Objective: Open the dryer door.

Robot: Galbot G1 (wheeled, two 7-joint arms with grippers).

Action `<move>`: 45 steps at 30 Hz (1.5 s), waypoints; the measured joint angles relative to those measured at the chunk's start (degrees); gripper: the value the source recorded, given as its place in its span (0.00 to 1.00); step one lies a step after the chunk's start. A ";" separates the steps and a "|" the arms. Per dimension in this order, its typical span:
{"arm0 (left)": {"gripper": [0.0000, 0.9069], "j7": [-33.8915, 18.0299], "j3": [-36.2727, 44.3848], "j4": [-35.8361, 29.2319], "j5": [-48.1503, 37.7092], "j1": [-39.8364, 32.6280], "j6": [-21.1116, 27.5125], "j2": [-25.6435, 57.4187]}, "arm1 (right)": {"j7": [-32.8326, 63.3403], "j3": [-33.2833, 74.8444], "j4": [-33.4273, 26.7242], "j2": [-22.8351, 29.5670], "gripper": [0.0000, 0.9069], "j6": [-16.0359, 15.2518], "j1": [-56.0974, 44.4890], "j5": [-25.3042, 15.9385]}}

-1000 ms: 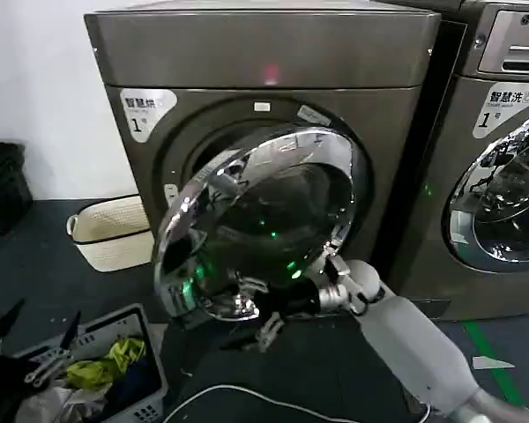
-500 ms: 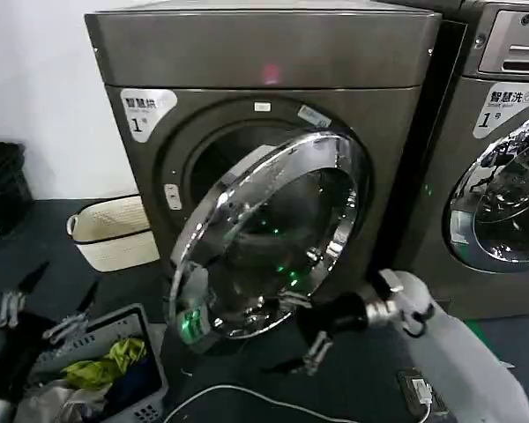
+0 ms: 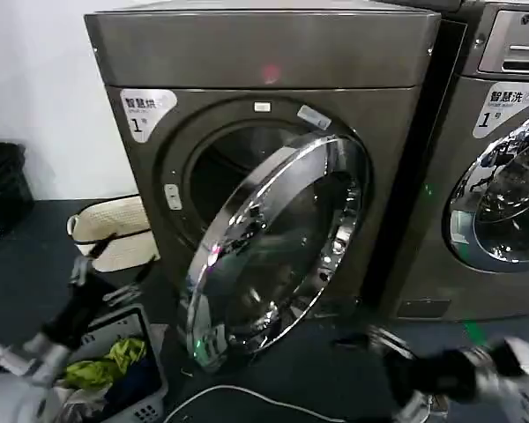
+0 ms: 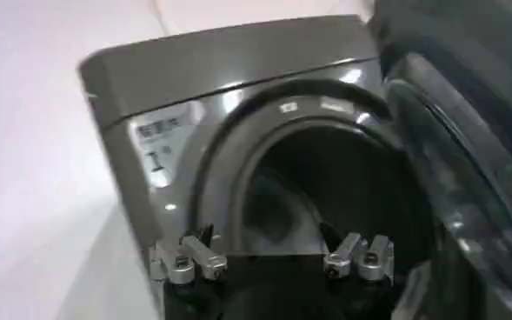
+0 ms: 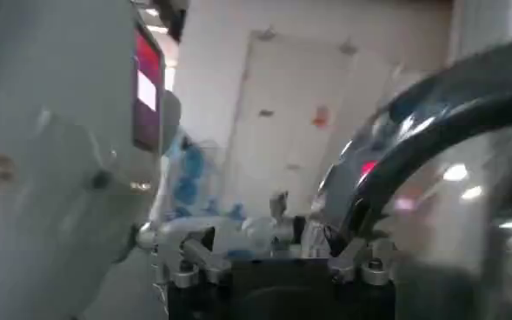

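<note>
The dryer door [image 3: 273, 251], a chrome ring around dark glass, stands swung partly out from the bronze-grey dryer [image 3: 264, 53], and the dark drum opening [image 3: 225, 163] shows behind it. My right gripper [image 3: 375, 374] hangs low to the right of the door, open and apart from it. In the right wrist view the door's chrome ring [image 5: 429, 113] curves past my right gripper [image 5: 273, 252]. My left gripper [image 3: 115, 260] is raised at the lower left, open and empty. In the left wrist view that gripper [image 4: 269, 248] faces the drum opening [image 4: 325, 191].
A grey laundry basket [image 3: 145, 401] with clothes sits at the lower left, with a white basket [image 3: 115, 229] behind it against the wall. The LG machine [image 3: 502, 176] stands on the right. A white cable [image 3: 247, 398] lies on the dark floor.
The door has swung wider open. My right gripper has let go of it and drawn back down to the right. My left arm has risen toward the dryer.
</note>
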 joint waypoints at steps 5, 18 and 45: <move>1.00 1.36 6.11 2.71 -0.19 -4.26 -2.27 2.73 | 5.70 11.42 1.02 5.91 1.00 6.83 -7.96 -0.12; 1.00 1.39 22.73 5.27 0.27 -13.68 -3.51 5.20 | 49.47 40.03 -4.54 22.44 1.00 8.44 -10.32 -27.21; 1.00 1.33 44.30 7.81 1.28 -27.85 -2.16 -0.28 | 102.37 76.04 -25.92 25.12 1.00 -2.02 -11.32 -56.57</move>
